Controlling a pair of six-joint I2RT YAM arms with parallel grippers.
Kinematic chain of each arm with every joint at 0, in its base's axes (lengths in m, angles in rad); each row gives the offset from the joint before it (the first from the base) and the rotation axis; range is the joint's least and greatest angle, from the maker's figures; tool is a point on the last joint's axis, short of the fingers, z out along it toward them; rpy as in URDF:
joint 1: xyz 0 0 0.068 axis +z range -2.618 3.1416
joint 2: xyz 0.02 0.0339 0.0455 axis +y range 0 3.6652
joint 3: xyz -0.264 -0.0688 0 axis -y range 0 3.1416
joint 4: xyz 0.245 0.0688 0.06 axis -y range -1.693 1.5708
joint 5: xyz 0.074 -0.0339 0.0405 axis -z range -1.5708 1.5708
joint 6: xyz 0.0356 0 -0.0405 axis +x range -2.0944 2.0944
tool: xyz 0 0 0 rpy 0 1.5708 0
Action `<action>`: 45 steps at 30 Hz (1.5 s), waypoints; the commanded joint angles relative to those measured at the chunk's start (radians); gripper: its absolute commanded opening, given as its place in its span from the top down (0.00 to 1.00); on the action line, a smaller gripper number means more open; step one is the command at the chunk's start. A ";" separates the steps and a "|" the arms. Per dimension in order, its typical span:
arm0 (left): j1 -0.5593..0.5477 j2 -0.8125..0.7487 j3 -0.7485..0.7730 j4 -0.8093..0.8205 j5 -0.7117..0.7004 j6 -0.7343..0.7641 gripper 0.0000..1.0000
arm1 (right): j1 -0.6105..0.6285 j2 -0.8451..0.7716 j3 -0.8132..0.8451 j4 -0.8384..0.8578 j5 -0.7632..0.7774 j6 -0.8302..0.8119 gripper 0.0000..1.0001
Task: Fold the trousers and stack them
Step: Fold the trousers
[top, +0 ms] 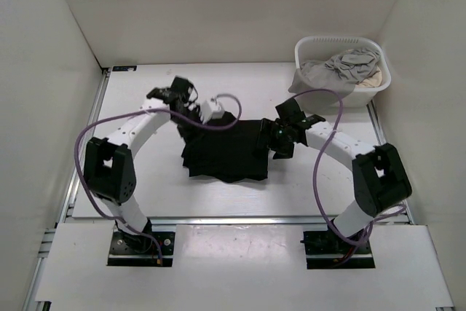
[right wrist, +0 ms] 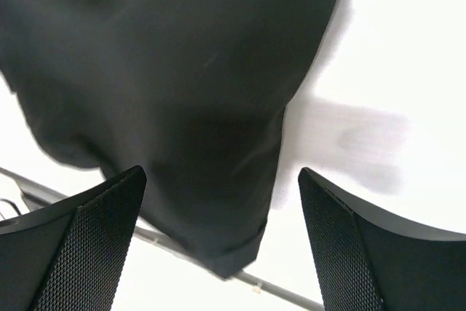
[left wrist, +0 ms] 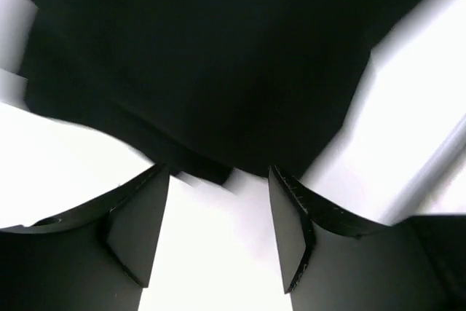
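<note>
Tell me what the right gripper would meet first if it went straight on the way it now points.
Most likely the trousers: in the wrist view the right gripper is open, with the black fabric directly ahead and its edge between the jaws. Depth is unclear.

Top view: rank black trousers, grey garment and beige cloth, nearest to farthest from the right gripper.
1. Soft black trousers, beside the right gripper.
2. Crumpled grey garment, over the white plastic basket's left side.
3. Beige cloth, basket's far right.

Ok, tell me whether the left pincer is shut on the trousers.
No: the left pincer stands open with nothing in it; the trousers lie just beyond its tips.
</note>
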 commanded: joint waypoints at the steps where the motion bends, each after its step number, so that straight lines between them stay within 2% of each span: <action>1: 0.031 0.078 0.239 0.053 0.127 -0.069 0.31 | 0.036 -0.124 -0.029 -0.030 0.005 -0.072 0.10; 2: 0.031 0.176 0.358 0.053 0.142 -0.082 0.31 | 0.051 -0.138 -0.045 -0.021 0.005 -0.072 0.10; 5: 0.031 0.364 0.553 0.053 0.164 -0.126 0.29 | 0.061 -0.173 -0.121 0.019 -0.039 -0.047 0.09; 8: 0.031 0.477 0.696 0.062 0.164 -0.175 0.27 | 0.061 -0.173 -0.169 0.030 -0.040 -0.038 0.09; 12: 0.031 0.588 0.741 0.073 0.154 -0.197 0.22 | 0.070 -0.150 -0.218 0.090 -0.064 -0.029 0.09; 14: 0.031 0.609 0.741 0.084 0.177 -0.223 0.22 | 0.070 -0.129 -0.227 0.130 -0.107 -0.017 0.12; 15: 0.031 0.620 0.730 0.084 0.188 -0.223 0.24 | 0.070 -0.110 -0.240 0.183 -0.131 -0.004 0.23; 17: 0.031 0.620 0.720 0.084 0.231 -0.234 0.34 | 0.079 -0.072 -0.240 0.212 -0.182 -0.004 0.35; 18: 0.031 0.620 0.710 0.084 0.231 -0.246 0.43 | 0.079 -0.061 -0.240 0.213 -0.193 -0.004 0.40; 19: 0.031 0.620 0.710 0.084 0.231 -0.246 0.61 | 0.079 -0.052 -0.229 0.213 -0.204 -0.004 0.48; 21: 0.040 0.608 0.701 0.084 0.213 -0.269 0.82 | 0.079 -0.052 -0.229 0.213 -0.204 -0.015 0.56; 22: 0.040 0.585 0.701 0.084 0.188 -0.278 0.86 | 0.079 -0.052 -0.229 0.193 -0.204 -0.015 0.68; 25: 0.066 0.534 0.710 0.084 0.047 -0.313 0.86 | 0.079 -0.061 -0.253 0.173 -0.178 -0.026 0.87; 26: 0.066 0.523 0.710 0.093 0.003 -0.324 0.86 | 0.079 -0.073 -0.263 0.173 -0.178 -0.026 0.89; 27: 0.080 0.514 0.710 0.093 -0.073 -0.324 0.86 | 0.079 -0.087 -0.282 0.173 -0.178 -0.026 0.91; 30: 0.089 0.502 0.672 0.082 -0.181 -0.324 0.86 | 0.079 -0.096 -0.312 0.214 -0.199 -0.017 0.94; 33: 0.080 0.502 0.637 0.072 -0.246 -0.326 0.86 | 0.079 -0.086 -0.300 0.214 -0.208 -0.026 0.96; 34: 0.080 0.514 0.623 0.072 -0.264 -0.326 0.82 | 0.079 -0.072 -0.290 0.214 -0.208 -0.041 0.96; 35: 0.080 0.529 0.623 0.072 -0.278 -0.338 0.79 | 0.079 -0.058 -0.266 0.190 -0.208 -0.050 0.94; 37: 0.080 0.542 0.623 0.062 -0.297 -0.347 0.70 | 0.079 -0.058 -0.240 0.164 -0.208 -0.081 0.78; 38: 0.080 0.542 0.623 0.062 -0.297 -0.347 0.56 | 0.079 -0.049 -0.215 0.133 -0.208 -0.092 0.58; 39: 0.080 0.551 0.623 0.062 -0.297 -0.347 0.52 | 0.079 -0.049 -0.205 0.115 -0.208 -0.105 0.45; 41: 0.080 0.551 0.652 0.062 -0.315 -0.356 0.45 | 0.079 -0.072 -0.182 0.052 -0.199 -0.148 0.25; 42: 0.080 0.551 0.664 0.062 -0.315 -0.356 0.38 | 0.079 -0.082 -0.169 0.030 -0.199 -0.164 0.17; 45: 0.080 0.524 0.686 0.050 -0.335 -0.356 0.29 | 0.052 -0.141 -0.114 -0.030 -0.199 -0.217 0.07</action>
